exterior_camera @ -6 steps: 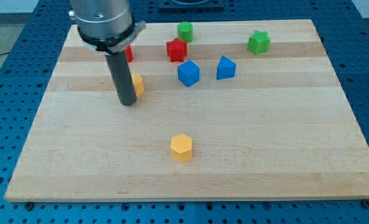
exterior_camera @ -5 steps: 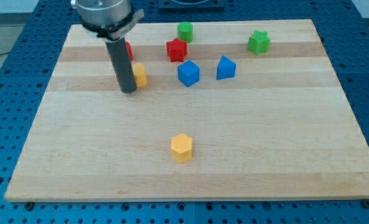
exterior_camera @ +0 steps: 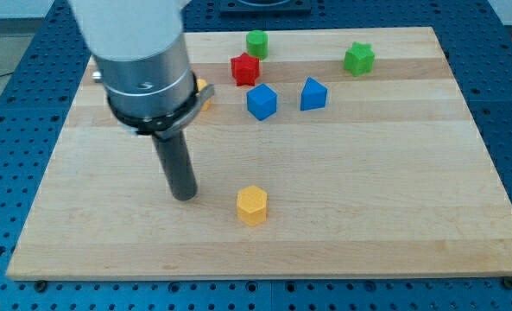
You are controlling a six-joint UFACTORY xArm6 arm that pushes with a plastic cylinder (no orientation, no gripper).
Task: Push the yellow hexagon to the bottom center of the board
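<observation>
Tip (exterior_camera: pixel 185 195) of my rod sat on the surface (exterior_camera: pixel 368 190), just to the view's left of the yellow hexagon (exterior_camera: pixel 252 206), near but apart. Hexagon was low on the board, about centre. No claw on this rig, so nothing to report open or shut. Counted: two blue blocks, a cube (exterior_camera: pixel 262 101) and another (exterior_camera: pixel 313 93); two green, one (exterior_camera: pixel 256 43) at the top and a star-like one (exterior_camera: pixel 358 59); one red block (exterior_camera: pixel 245 69); one more yellow block (exterior_camera: pixel 202 86), mostly hidden behind the arm.
</observation>
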